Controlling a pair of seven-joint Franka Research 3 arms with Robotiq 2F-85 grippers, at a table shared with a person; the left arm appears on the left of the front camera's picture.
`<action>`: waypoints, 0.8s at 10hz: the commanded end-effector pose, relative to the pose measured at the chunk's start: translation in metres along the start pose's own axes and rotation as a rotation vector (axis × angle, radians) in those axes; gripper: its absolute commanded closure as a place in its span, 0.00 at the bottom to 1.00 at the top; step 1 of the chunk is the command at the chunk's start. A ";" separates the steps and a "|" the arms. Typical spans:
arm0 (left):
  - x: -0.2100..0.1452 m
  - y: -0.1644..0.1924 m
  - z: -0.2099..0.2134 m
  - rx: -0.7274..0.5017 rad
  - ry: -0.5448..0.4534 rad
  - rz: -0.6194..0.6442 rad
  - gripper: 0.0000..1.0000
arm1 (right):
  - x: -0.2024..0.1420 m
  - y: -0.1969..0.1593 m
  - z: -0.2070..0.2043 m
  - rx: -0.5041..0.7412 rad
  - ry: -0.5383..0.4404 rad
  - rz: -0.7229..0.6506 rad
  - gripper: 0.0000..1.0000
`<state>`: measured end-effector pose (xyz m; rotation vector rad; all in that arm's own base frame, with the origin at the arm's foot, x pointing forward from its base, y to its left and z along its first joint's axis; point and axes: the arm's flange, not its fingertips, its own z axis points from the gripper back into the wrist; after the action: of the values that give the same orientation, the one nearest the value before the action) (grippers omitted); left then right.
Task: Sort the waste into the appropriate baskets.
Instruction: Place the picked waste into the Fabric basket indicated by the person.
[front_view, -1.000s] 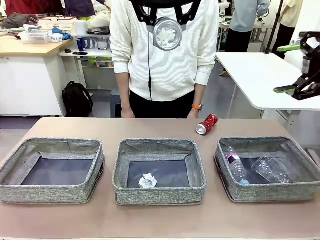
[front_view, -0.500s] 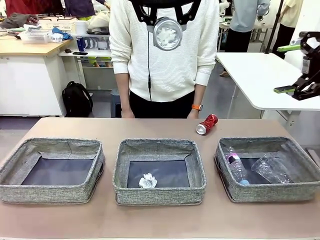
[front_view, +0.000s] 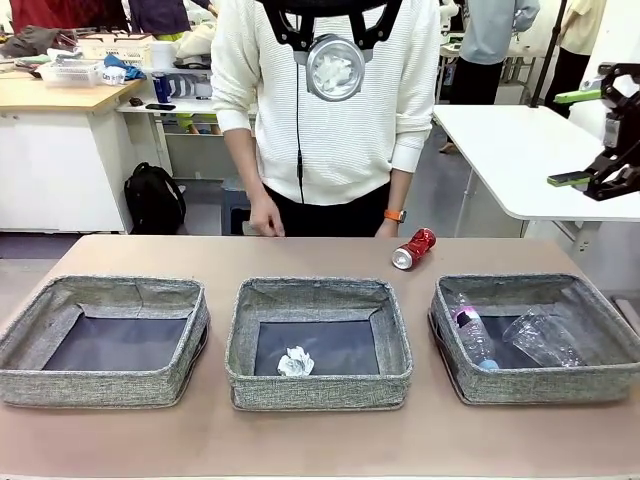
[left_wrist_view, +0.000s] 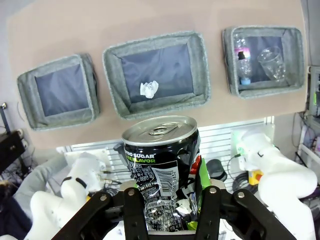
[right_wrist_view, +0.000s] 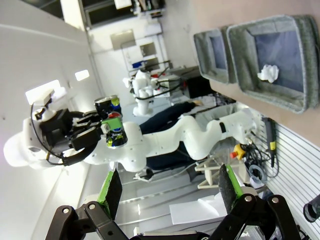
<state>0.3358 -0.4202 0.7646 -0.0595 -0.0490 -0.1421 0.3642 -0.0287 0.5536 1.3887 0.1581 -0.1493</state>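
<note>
- Your left gripper (left_wrist_view: 169, 194) has its fingers clamped on the black-and-silver drink can (left_wrist_view: 161, 150), one finger on each side of the body. The can's lid end points away from the wrist.
- In the left wrist view that gripper is held high over the robot's side, off the table (front_view: 320, 440), with all three baskets far below it.
- Your right gripper (front_view: 577, 138) has its green-padded fingers spread wide with nothing between them. It is raised beyond the table's right edge, just where it was a second ago.
- The one change is on the person's side. The hand (front_view: 266, 216) towards the left of the front view, tucked low behind the far edge a second ago, now shows in full just above that edge. Its arm has swung slightly outward.
- The red drink can (front_view: 414, 248) lies on its side on the bare table, near the far edge and right of the middle. It is just beyond the far left corner of the right basket (front_view: 540, 385) and has not moved.
- The right basket holds the clear plastic bottle (front_view: 472, 335), lying along its left wall, and the clear plastic cup (front_view: 545, 338) on its side beside the bottle. Both are as before.
- The middle basket (front_view: 320, 385) holds the crumpled white paper ball (front_view: 295, 362), close to its near wall and unchanged.
- The left basket (front_view: 100, 385) shows its dark floor and sits by the table's left edge.
</note>
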 end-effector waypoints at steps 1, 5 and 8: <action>-0.004 0.001 0.001 0.006 -0.009 0.010 0.57 | 0.000 0.001 0.002 0.000 0.009 0.018 0.00; -0.004 0.001 0.001 0.006 -0.009 0.010 0.57 | 0.000 0.001 0.002 0.000 0.009 0.018 0.00; -0.004 0.001 0.001 0.006 -0.009 0.010 0.57 | 0.000 0.001 0.002 0.000 0.009 0.018 0.00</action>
<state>0.3358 -0.4202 0.7646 -0.0595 -0.0491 -0.1421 0.3642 -0.0287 0.5536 1.3887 0.1581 -0.1493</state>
